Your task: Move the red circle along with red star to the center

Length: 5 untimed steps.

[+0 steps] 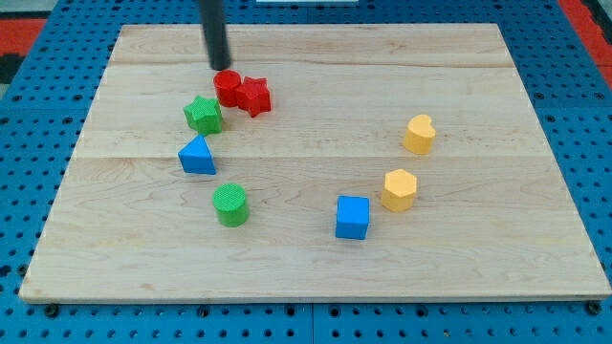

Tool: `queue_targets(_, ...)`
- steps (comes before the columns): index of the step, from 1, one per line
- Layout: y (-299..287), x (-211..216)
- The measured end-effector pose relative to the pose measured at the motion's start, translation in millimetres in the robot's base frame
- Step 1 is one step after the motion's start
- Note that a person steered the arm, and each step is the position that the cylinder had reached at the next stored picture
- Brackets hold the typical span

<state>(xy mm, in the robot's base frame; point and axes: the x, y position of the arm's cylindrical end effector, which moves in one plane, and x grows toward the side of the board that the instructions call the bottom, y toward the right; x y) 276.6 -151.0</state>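
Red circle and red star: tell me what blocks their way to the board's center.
Nothing visible does. My tip sits just above the red circle block, which touches the red star block. The wooden board toward the center holds no block.

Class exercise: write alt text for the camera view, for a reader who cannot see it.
My tip sits just above the red circle, which touches the red star, upper left on a wooden board. Green, blue and yellow blocks are scattered below and to the right.

Board centre open. Green star [203,115] and blue triangle [197,155] crowd frame left; green cylinder [230,204] and blue cube [352,217] border the lower middle.
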Motion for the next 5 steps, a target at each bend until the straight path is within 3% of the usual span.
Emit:
queue_targets(1,-16.8,35.9)
queue_targets(3,119.7,50.9)
queue_targets(5,152.9,125.9)
